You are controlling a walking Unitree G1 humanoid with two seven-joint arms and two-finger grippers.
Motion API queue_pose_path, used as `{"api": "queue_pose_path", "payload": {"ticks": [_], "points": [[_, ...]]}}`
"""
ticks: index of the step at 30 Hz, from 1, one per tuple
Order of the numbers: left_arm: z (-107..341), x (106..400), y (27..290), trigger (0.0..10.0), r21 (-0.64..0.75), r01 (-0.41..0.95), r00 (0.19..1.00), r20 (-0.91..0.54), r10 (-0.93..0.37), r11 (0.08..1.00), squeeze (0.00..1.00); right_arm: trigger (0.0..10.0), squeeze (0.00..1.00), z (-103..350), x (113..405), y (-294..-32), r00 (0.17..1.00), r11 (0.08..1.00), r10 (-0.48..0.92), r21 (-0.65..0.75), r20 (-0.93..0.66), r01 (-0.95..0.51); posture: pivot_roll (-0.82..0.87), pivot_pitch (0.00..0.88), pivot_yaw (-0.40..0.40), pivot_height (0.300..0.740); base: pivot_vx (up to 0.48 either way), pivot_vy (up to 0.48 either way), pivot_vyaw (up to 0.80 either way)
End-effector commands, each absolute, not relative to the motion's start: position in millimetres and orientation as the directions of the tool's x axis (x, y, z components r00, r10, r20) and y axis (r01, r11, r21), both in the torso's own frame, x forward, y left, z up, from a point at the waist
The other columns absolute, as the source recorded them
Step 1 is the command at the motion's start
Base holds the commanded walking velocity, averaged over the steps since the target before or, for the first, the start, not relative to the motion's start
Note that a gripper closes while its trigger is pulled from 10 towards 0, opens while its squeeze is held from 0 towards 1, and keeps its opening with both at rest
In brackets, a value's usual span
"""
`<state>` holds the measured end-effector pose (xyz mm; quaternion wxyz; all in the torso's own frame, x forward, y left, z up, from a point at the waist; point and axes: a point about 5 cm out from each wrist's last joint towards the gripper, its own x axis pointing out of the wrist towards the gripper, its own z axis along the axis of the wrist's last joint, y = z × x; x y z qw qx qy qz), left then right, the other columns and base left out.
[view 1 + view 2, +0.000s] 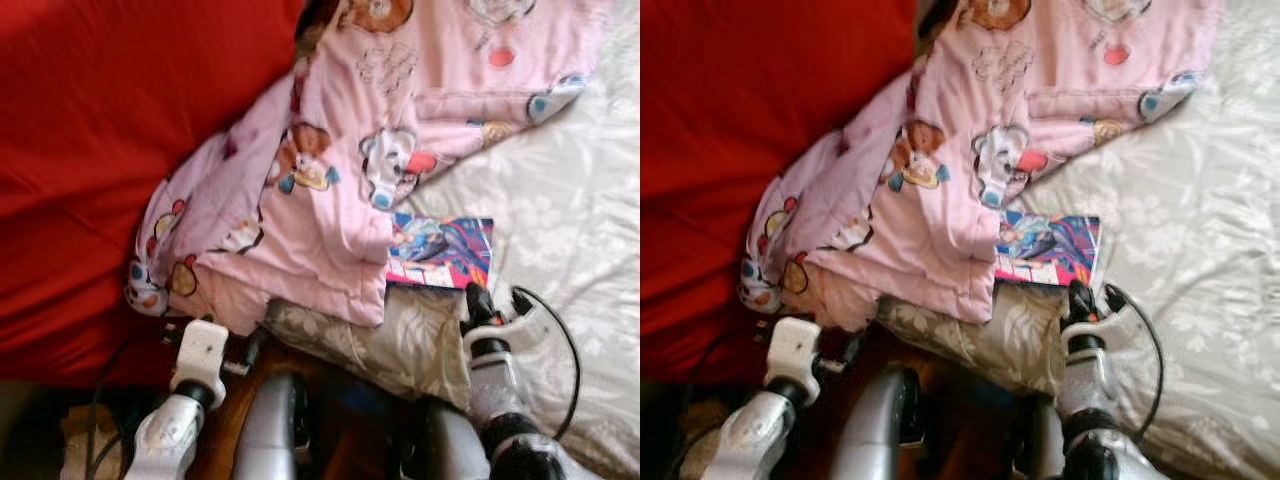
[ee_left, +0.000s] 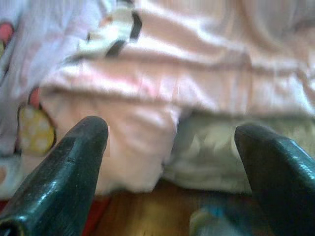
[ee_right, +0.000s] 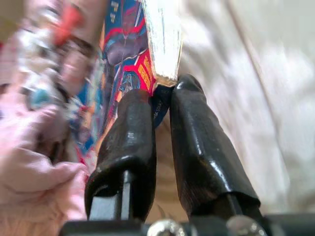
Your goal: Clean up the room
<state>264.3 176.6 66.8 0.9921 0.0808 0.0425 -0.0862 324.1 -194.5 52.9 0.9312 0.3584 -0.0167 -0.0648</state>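
A colourful picture book (image 1: 440,252) lies on the white floral bedspread (image 1: 560,230), its left edge tucked under a pink cartoon-print blanket (image 1: 330,170). My right gripper (image 3: 162,96) is shut on the book's near corner (image 3: 156,81), at the bed's near edge (image 1: 478,298). My left gripper (image 2: 172,147) is open just in front of the blanket's hanging corner (image 2: 133,147), with nothing between its fingers. The blanket spreads from the bed across onto a red cover (image 1: 100,130) on the left.
The bedspread's folded edge (image 1: 340,335) hangs over the bed's near side between my arms. Brown wooden floor (image 2: 138,216) shows below it. A black cable (image 1: 565,345) loops beside my right wrist. The bedspread is open to the right of the book.
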Motion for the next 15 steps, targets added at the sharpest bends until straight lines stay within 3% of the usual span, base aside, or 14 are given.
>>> {"api": "queue_pose_path", "payload": {"ticks": [1,9,10,15], "points": [[48,258,192,10.0,0.124,0.110,0.984,-0.157,-0.090,0.986,0.00,0.0,0.00,51,317,-199,0.987,0.786,-0.162,0.604,-0.007,0.133,0.02,0.097,0.039,0.639,0.000,0.000,0.00],[26,267,195,10.0,0.051,0.007,0.981,-0.194,0.003,0.999,0.00,0.0,0.00,58,302,-200,0.982,0.880,-0.178,0.456,0.057,0.133,-0.04,0.004,0.006,0.639,0.000,0.000,0.00],[24,267,194,10.0,0.050,0.008,0.980,-0.200,0.002,0.999,0.00,10.0,0.00,59,299,-198,0.985,0.897,-0.160,0.425,0.065,0.118,-0.05,0.000,0.000,0.639,0.000,0.000,0.00],[0,261,188,10.0,0.048,0.004,0.957,-0.289,0.010,0.999,0.00,10.0,0.00,32,279,-197,0.990,0.918,-0.138,0.370,-0.041,0.143,-0.06,0.000,-0.034,0.639,0.000,0.000,0.00]]}}
